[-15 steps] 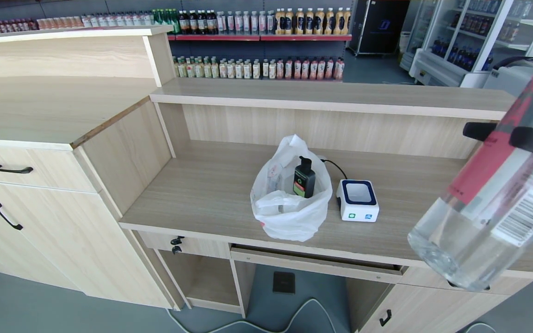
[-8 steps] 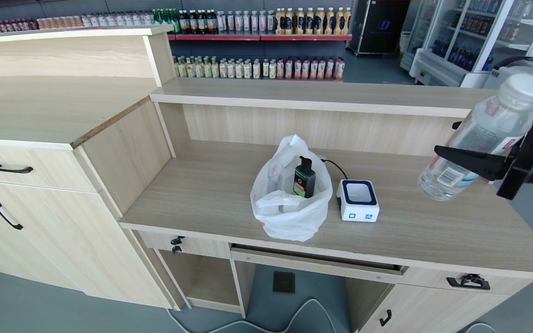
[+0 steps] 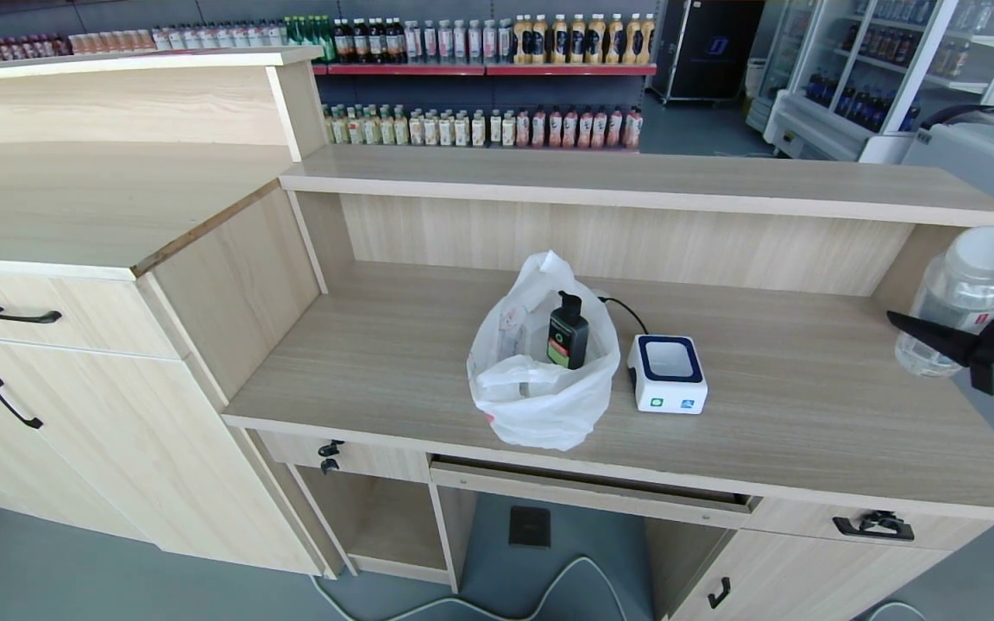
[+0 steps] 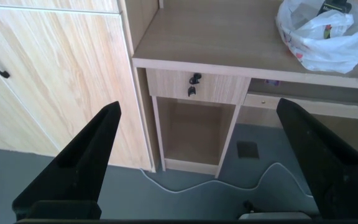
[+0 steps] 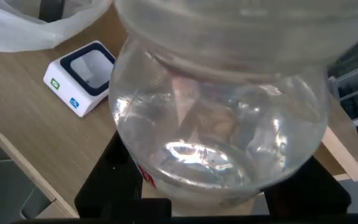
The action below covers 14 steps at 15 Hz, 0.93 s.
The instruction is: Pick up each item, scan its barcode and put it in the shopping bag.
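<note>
My right gripper (image 3: 971, 345) is shut on a clear water bottle (image 3: 956, 302) with a white cap, held above the right end of the counter (image 3: 808, 414). The bottle's base (image 5: 222, 137) looms close in the right wrist view, with the white barcode scanner (image 5: 79, 77) to its left. That scanner (image 3: 668, 373) sits mid-counter, right of the white shopping bag (image 3: 540, 379), which holds a dark pump bottle (image 3: 567, 332). My left gripper (image 4: 197, 168) hangs open, low in front of the counter's left end, over the floor; the bag (image 4: 325, 31) lies far from it.
A raised back ledge (image 3: 618, 177) runs behind the counter, and a taller cabinet (image 3: 74, 207) stands to the left. Drawers and an open shelf bay (image 4: 194, 137) lie under the counter. Shelves of drinks (image 3: 480, 86) line the far wall.
The right gripper has carried the bottle away from the camera, down and right, to the counter's right end. Bag, scanner and camera have stayed put.
</note>
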{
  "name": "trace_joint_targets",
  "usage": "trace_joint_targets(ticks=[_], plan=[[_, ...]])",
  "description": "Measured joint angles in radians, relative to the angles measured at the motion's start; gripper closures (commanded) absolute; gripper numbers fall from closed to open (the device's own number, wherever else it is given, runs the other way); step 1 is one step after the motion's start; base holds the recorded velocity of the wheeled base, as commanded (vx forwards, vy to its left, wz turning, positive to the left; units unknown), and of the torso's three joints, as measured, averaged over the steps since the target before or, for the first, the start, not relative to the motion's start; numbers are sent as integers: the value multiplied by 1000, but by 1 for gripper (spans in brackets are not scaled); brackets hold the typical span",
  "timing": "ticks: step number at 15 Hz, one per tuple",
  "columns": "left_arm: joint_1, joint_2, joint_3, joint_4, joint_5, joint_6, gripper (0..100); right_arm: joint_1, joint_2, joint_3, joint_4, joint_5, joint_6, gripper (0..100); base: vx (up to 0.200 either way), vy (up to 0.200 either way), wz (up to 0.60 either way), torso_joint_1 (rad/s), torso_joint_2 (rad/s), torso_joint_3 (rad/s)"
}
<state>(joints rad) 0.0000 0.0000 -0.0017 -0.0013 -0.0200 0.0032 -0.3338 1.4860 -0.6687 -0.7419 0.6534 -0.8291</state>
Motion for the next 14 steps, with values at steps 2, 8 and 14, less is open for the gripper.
trace_joint_targets(ticks=[2, 8, 14], plan=[[0, 0, 0, 0, 0, 0, 0, -18, 21, 0, -16, -1, -39, 100, 0, 0, 600, -2, 2, 9], [0, 0, 0, 0, 0, 0, 0, -36, 111, -26, -103, 1, -116, 100, 0, 0, 300, 2, 0, 2], [0, 0, 0, 0, 0, 0, 0, -30, 335, -93, -287, 88, -271, 100, 0, 0, 0, 0, 0, 0]])
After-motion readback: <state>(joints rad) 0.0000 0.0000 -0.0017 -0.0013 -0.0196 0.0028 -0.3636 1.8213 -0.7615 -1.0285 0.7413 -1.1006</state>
